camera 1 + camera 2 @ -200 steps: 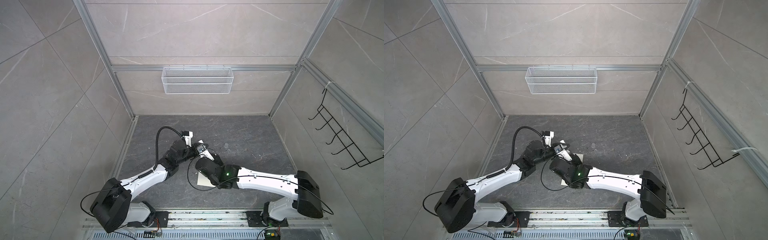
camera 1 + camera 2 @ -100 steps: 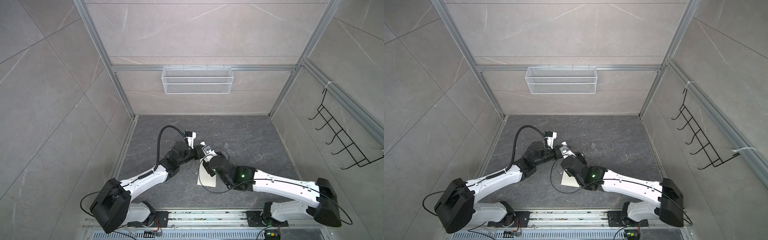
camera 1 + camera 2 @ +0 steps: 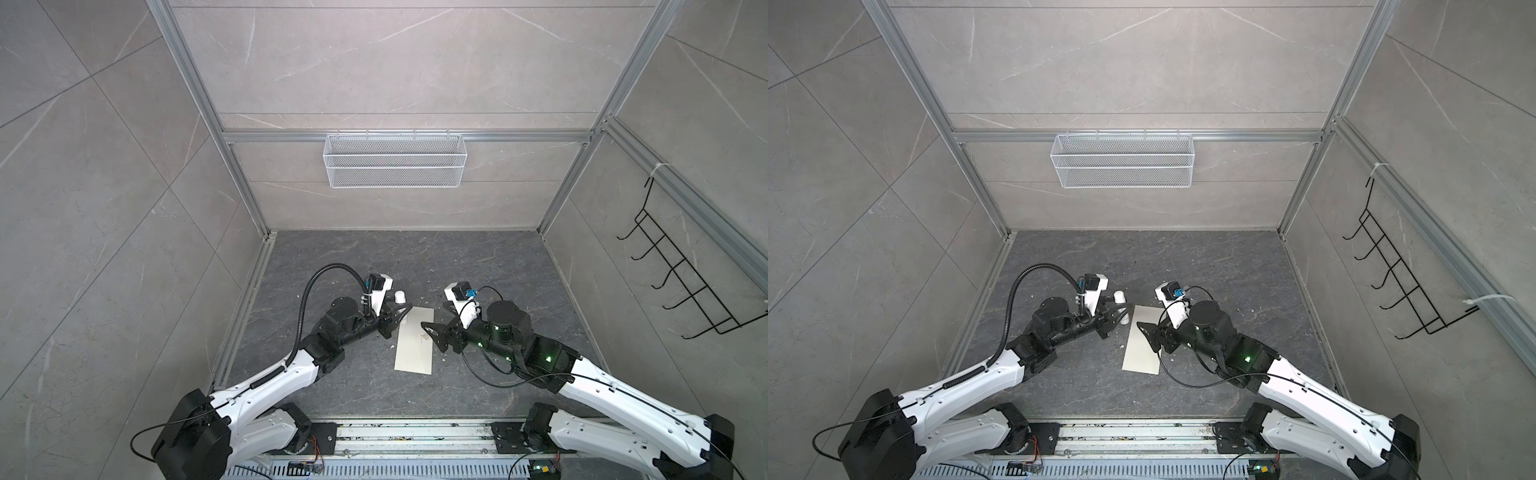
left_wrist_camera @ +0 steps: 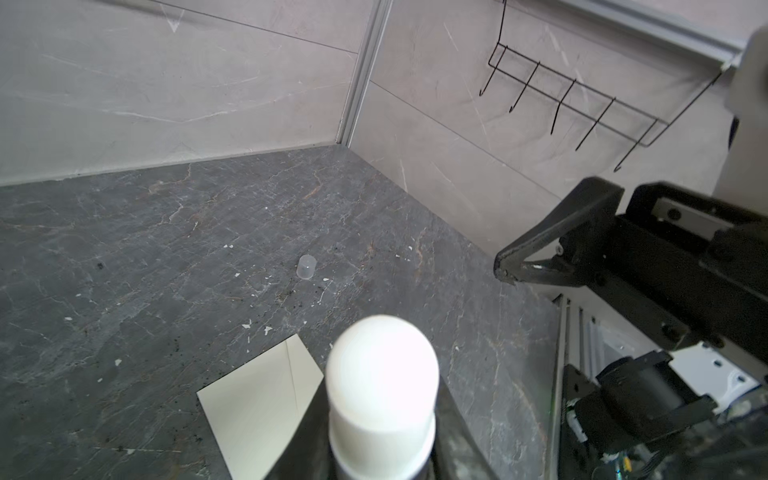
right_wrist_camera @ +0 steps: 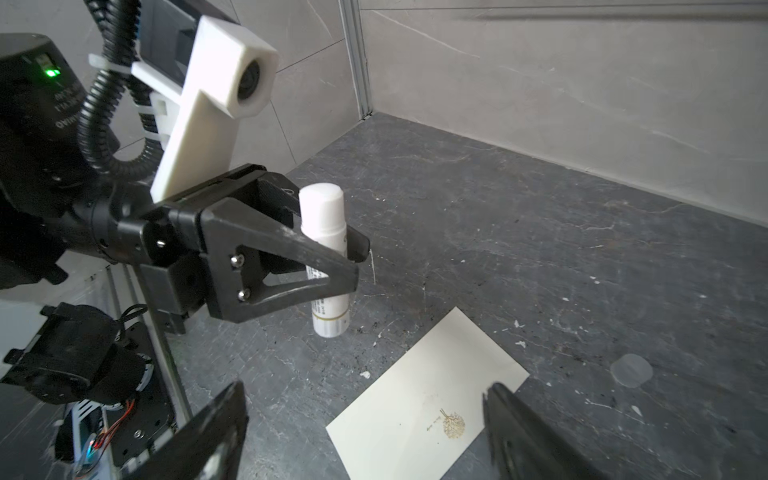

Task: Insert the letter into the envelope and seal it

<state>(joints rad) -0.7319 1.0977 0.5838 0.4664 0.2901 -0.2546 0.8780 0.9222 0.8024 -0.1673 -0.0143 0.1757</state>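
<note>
R pincer (image 5: 363, 386) now wide open, pulled back over envelope (image 3: 413, 353), L pincer (image 5: 354, 258) still gripping tube (image 5: 322, 208)

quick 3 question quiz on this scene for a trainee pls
1. True or false: the left claw is shut on the white tube.
2. The envelope lies: A) flat, emblem up; B) flat, emblem down; C) standing on edge.
3. Fill in: the right claw is ___.
Key: 1 true; 2 A; 3 open.
</note>
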